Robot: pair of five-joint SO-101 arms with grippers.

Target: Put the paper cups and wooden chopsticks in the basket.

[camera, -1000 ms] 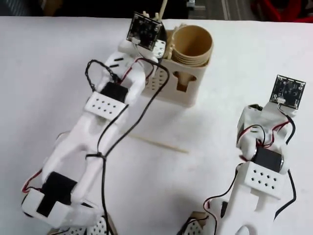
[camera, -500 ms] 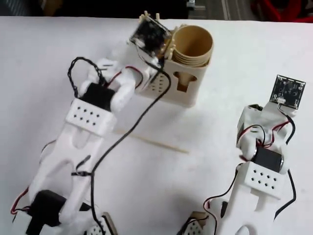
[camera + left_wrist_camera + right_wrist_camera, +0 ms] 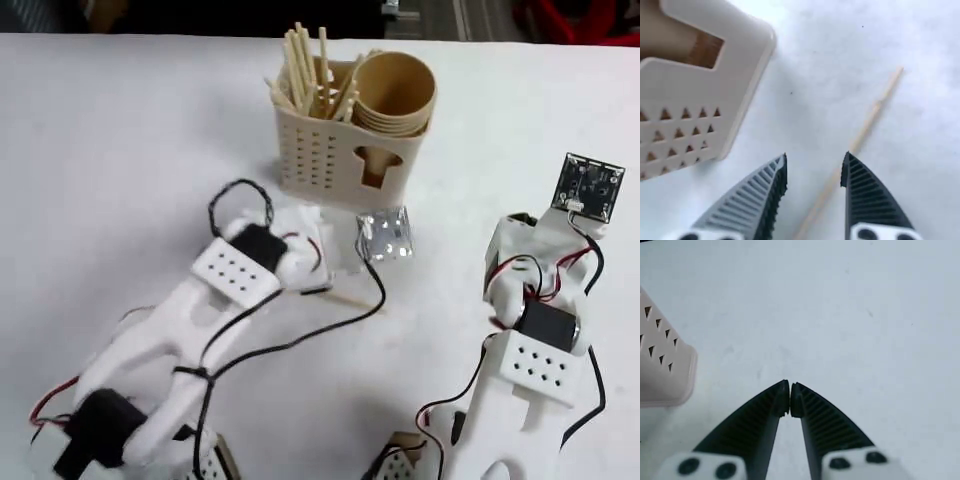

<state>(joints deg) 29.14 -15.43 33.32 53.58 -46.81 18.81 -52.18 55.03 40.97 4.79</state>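
High view: the basket (image 3: 330,170) is standing on the table (image 3: 120,130), holding stacked paper cups (image 3: 397,92) and a bundle of chopsticks (image 3: 310,65). Left wrist view: the left hand (image 3: 813,170) is partly open, with a loose chopstick (image 3: 877,107) lying between its fingers, near the basket. Right wrist view: the right hand (image 3: 789,396) is hovering pinched closed, gripping nothing.

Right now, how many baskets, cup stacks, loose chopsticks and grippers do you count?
Basket: 1
Cup stack: 1
Loose chopstick: 1
Grippers: 2, left gripper and right gripper
Total: 5
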